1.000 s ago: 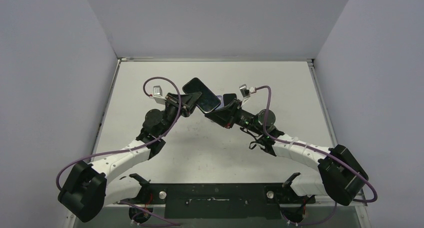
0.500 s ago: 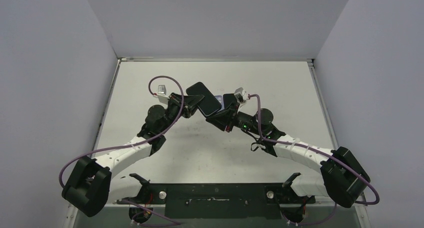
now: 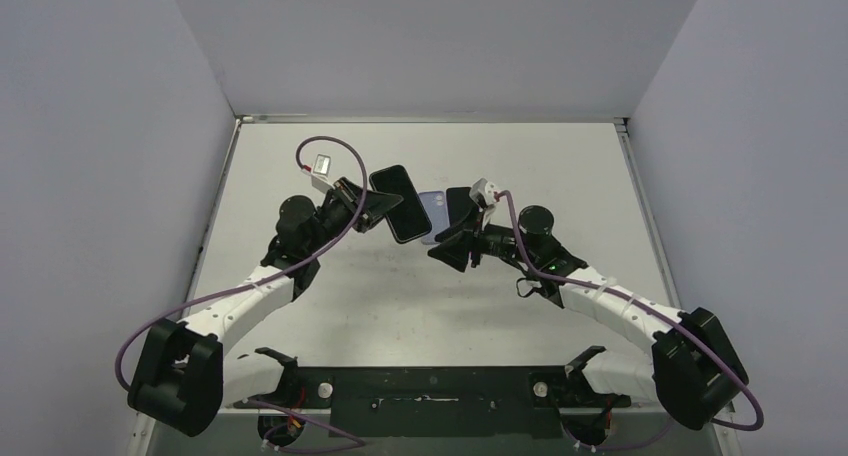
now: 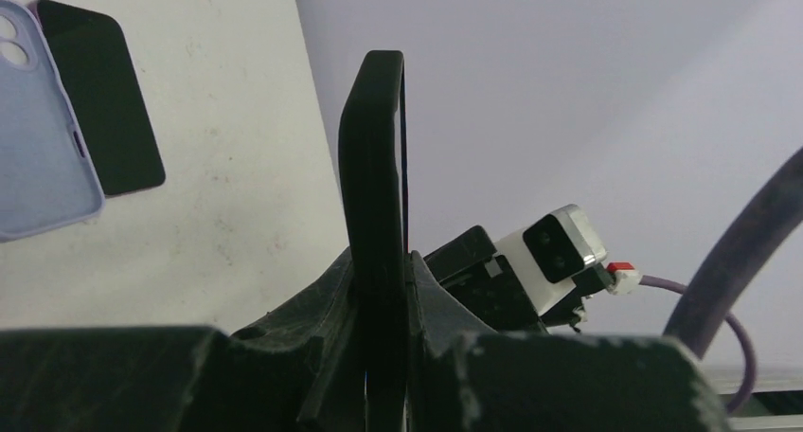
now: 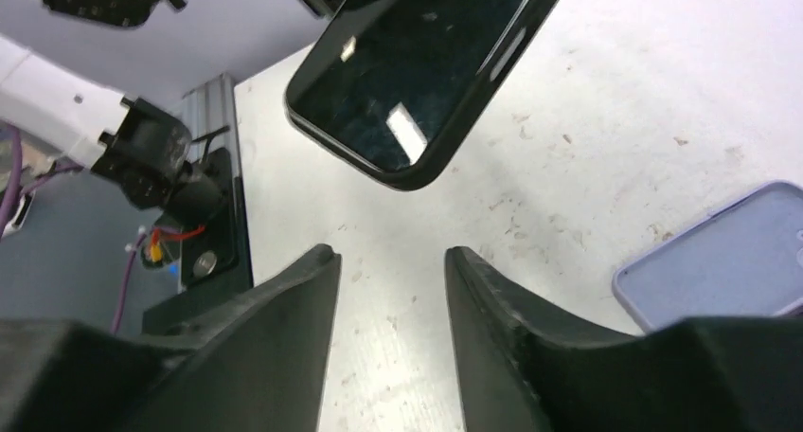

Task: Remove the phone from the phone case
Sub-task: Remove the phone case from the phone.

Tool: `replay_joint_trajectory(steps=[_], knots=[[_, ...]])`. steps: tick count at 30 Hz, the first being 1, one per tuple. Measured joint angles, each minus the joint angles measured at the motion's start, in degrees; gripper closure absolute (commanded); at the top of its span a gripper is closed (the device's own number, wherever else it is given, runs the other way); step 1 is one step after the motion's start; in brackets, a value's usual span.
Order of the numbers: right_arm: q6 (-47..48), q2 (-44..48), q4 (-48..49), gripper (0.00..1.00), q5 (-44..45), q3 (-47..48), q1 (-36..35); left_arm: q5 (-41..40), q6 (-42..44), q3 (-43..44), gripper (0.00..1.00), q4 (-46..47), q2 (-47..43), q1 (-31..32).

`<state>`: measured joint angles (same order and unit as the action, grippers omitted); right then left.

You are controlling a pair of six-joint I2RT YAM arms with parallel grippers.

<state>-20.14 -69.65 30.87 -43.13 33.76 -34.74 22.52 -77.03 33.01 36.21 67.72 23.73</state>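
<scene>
One phone clamped in left gripper; right gripper parted, empty, beside it.

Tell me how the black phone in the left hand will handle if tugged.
Probably stiff: the phone sticks out straight, well beyond the left hand that clamps it. Its glossy screen shows reflections, so it is likely slippery. It is thin and pinched at one side only, so it may pivot under a sideways tug.
</scene>
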Motion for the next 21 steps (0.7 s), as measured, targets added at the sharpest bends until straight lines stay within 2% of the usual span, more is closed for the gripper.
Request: replay_joint_trajectory(steps=[3,8,14,21], knots=[[3.43,2.10,-6.40,0.40,-3.82,1.46,0.68,4.09,5.84,1.95,1.00,-2.47,0.00,-1.07],[8.76,3.04,-14.84,0.36,-9.60,6.78,0.63,11.82,14.36,4.85,1.00,-4.90,0.02,-1.42],[13.07,2.82,-20.06,0.38,-15.06,10.62,0.63,21.00,20.48,7.28,1.00,-4.74,0.79,-1.62],[15.67,0.76,-22.51,0.44,-18.86,11.52,0.63,27.67,21.35,7.37,1.00,-1.40,2.01,-1.66]])
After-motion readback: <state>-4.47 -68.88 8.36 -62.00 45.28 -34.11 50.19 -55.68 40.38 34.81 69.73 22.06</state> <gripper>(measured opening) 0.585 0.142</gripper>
